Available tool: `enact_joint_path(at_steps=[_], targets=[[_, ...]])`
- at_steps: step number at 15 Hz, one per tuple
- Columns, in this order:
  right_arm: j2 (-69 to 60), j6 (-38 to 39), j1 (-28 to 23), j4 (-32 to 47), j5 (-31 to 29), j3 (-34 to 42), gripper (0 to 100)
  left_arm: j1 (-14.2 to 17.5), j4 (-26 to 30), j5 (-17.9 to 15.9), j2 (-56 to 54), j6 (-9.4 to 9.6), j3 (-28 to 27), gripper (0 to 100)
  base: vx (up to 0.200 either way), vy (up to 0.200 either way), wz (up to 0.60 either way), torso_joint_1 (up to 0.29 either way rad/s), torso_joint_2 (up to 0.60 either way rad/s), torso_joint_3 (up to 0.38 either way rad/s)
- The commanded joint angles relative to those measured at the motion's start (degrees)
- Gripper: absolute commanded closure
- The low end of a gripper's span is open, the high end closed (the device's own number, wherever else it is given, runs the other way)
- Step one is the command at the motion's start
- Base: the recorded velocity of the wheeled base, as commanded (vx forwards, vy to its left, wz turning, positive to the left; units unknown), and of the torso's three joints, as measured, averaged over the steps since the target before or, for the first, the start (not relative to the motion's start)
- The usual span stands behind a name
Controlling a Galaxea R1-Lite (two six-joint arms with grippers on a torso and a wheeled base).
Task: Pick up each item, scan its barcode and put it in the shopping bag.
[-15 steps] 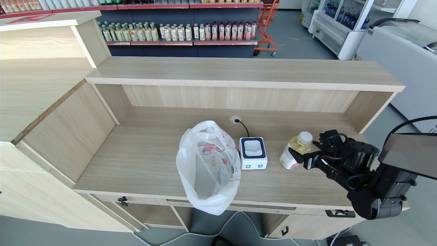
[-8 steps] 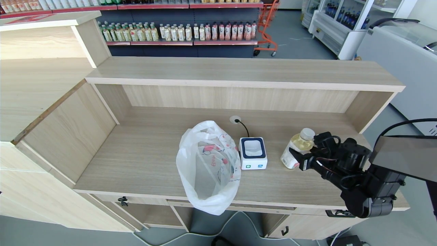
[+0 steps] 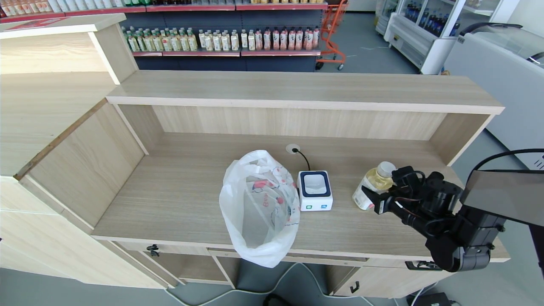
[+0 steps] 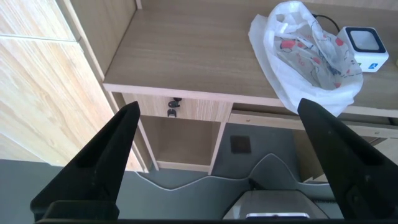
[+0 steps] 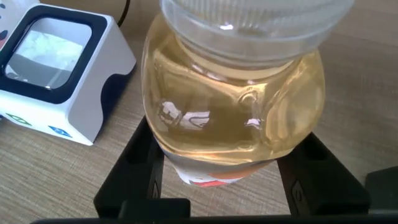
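Note:
A clear bottle (image 3: 370,186) of yellow liquid with a white cap leans to the right on the counter, right of the white barcode scanner (image 3: 315,190). My right gripper (image 3: 375,195) is shut on the bottle's lower body; in the right wrist view the black fingers (image 5: 132,171) flank the bottle (image 5: 233,124), with the scanner (image 5: 56,74) close beside it. A white plastic shopping bag (image 3: 259,208) stands open left of the scanner, hanging over the front edge. My left gripper (image 4: 217,155) hangs open above counter height, off to the left of the bag (image 4: 311,53).
The wooden counter (image 3: 178,199) has a raised back shelf and side walls. The scanner's black cable (image 3: 302,158) runs to a hole at the back. Drawers with handles (image 4: 173,107) sit under the front edge. Store shelves and freezers stand behind.
My right arm has shifted slightly left, and the bottle has gone from leaning to leaning slightly more, its cap now farther right. The bag and scanner have not moved.

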Motion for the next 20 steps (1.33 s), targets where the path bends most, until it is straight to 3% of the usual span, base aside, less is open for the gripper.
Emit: enact_joint_path(at_steps=[1, 16, 18, 20], targets=[[-0.1, 0.0, -0.2, -0.1, 0.0, -0.3, 100, 0.0, 0.0, 0.0, 0.0, -0.01, 0.0, 0, 0.0, 0.0, 0.0, 0.0, 0.0, 0.0], [-0.3, -0.5, -1.1, -0.1, 0.3, -1.7, 100, 0.0, 0.0, 0.0, 0.0, -0.01, 0.0, 0, 0.0, 0.0, 0.0, 0.0, 0.0, 0.0], [-4.9, 0.1, -1.1, -0.1, 0.5, -0.8, 100, 0.0, 0.0, 0.0, 0.0, -0.01, 0.0, 0, 0.0, 0.0, 0.0, 0.0, 0.0, 0.0], [-15.2, 1.9, -2.5, 6.2, 4.2, 3.0, 100, 0.0, 0.0, 0.0, 0.0, -0.01, 0.0, 0, 0.0, 0.0, 0.0, 0.0, 0.0, 0.0]])
